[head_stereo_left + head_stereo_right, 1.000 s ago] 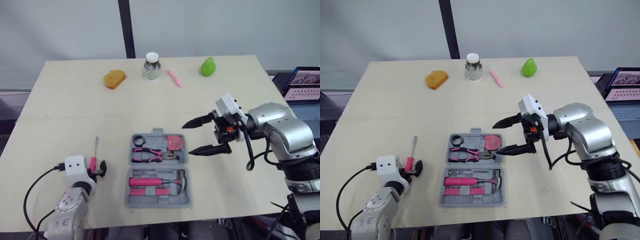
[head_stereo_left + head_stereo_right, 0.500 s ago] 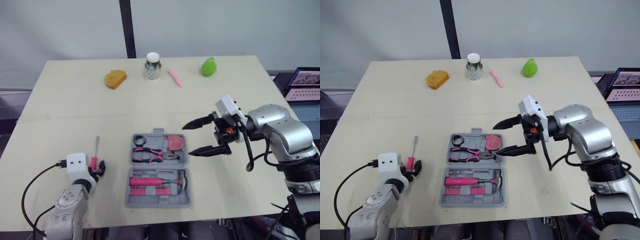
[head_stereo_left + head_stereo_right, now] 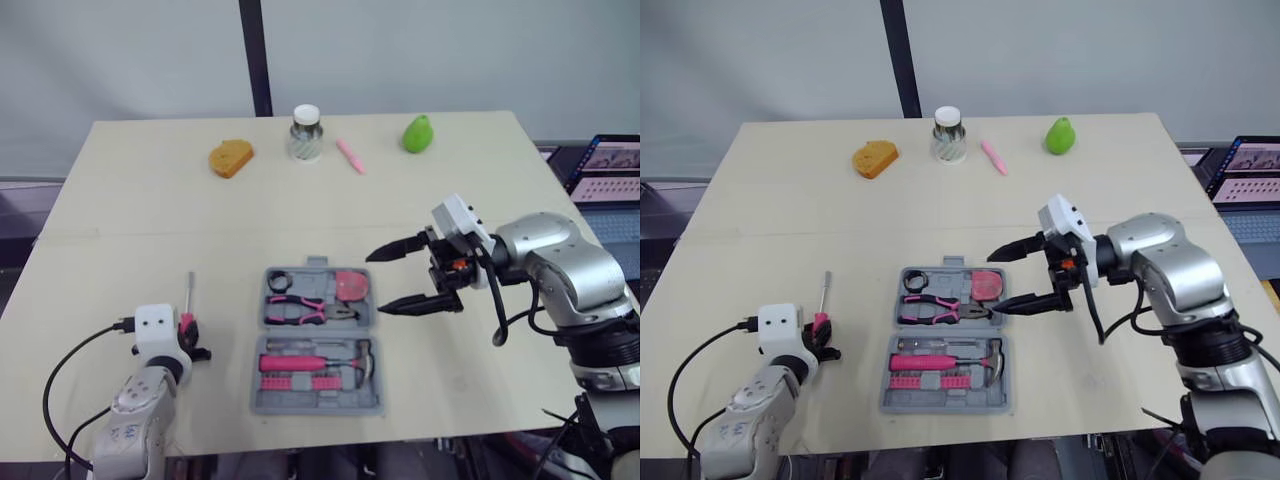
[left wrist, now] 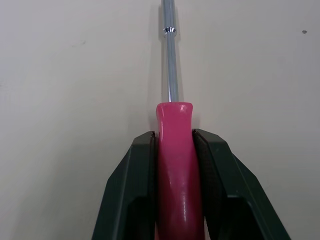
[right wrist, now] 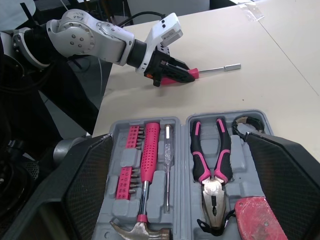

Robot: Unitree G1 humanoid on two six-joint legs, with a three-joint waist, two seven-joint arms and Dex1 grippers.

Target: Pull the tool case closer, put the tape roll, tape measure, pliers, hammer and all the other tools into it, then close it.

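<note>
Tabletop scene with a grey tool case (image 3: 300,404) lying open near the front edge of a pale table (image 3: 130,220). In its far half sit a tape roll (image 3: 278,282), a pink tape measure (image 3: 350,286) and pink-handled pliers (image 3: 305,312). Its near half holds a hammer (image 3: 300,362) and a row of bits (image 3: 298,383).

To the left of the case, well apart from it, the left gripper (image 4: 173,136) is clenched on the pink handle of a screwdriver (image 4: 173,165), whose metal shaft points away across the table. The right gripper (image 3: 377,282) hangs just beside the far right corner of the case with its fingers spread wide, holding nothing.

Along the far edge of the table stand a jar (image 3: 304,133), an orange object (image 3: 229,158), a pink pen (image 3: 349,156) and a green pear-shaped object (image 3: 416,133).

The task looks nearly done: the case is close and the four named tools are in it. What seems left is to bring the screwdriver over, lay it in, and close the case.
</note>
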